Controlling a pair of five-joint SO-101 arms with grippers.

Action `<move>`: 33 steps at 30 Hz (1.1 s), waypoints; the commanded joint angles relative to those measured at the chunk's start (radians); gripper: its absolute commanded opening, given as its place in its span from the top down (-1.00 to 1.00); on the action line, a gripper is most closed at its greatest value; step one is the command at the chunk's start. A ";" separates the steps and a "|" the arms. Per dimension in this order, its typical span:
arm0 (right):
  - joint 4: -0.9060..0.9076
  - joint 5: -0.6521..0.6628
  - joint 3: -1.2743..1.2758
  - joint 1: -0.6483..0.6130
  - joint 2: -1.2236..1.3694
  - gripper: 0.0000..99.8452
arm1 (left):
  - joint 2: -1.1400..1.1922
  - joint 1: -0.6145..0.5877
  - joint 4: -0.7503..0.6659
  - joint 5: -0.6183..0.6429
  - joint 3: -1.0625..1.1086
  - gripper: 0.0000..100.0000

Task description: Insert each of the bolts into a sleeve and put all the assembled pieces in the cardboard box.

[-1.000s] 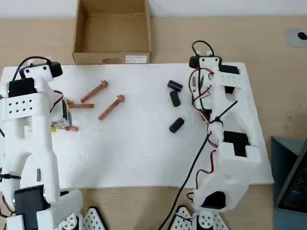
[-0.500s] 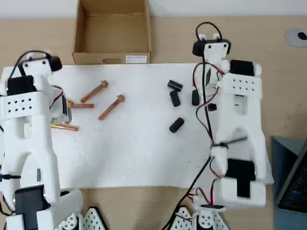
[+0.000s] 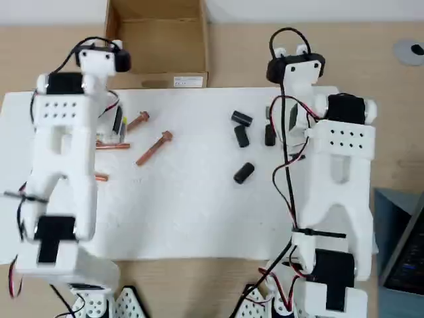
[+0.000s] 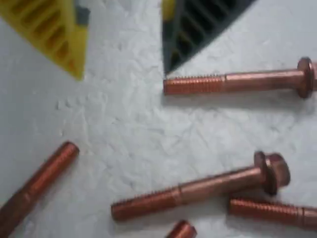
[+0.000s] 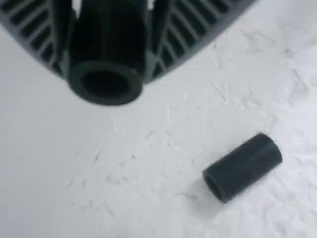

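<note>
High view: the table [image 3: 377, 66] carries a white sheet [image 3: 185, 212], and the cardboard box [image 3: 154, 81] stands against the sheet's far edge, towards the left corner. The left pincer [image 4: 124, 69] hangs wide apart and empty over the bolts [image 3: 154, 148] scattered near the sheet's left edge. The right pincer [image 5: 105, 74] grips one black sleeve [image 5: 105, 84]. Four loose sleeves [image 3: 244, 173] lie just beside it, right of the sheet's middle.

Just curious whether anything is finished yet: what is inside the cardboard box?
Inside the cardboard box I see only bare brown floor, with nothing lying on it. The left arm covers the box's near left corner, so that bit is hidden.
</note>
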 commanded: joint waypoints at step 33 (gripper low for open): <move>-0.072 0.006 0.056 0.008 -0.054 0.98 | 0.822 0.081 0.031 -0.242 -0.859 0.76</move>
